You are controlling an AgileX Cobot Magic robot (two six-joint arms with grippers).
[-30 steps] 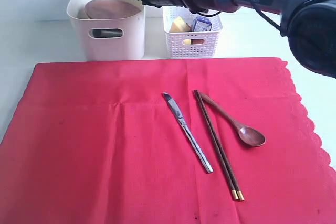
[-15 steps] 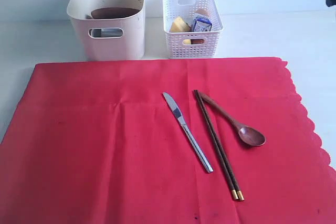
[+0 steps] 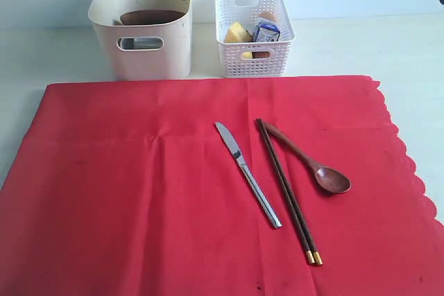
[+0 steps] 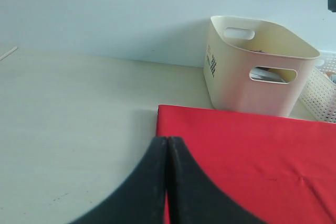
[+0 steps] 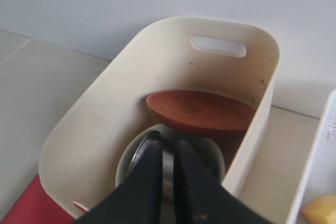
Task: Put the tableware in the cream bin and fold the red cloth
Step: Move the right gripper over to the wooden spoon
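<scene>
- The red cloth (image 3: 139, 192) lies flat on the bench (image 3: 347, 43). One side has a wavy edge.
- A silver knife (image 3: 248, 175), dark chopsticks (image 3: 287, 192) and a wooden spoon (image 3: 326, 175) lie close together on the cloth.
- The cream bin (image 3: 142, 57) stands on the bench just behind the cloth. A brown plate (image 5: 199, 111) and a pale bowl (image 5: 123, 166) sit inside it.
- The right end effector (image 5: 168, 148) hangs above the bin. Its fingers are almost together and hold nothing.
- The left end effector (image 4: 167, 141) hangs over the cloth's edge, fingers pressed together, empty.

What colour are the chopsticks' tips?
Gold, on dark chopsticks; clearest in the exterior view.
</scene>
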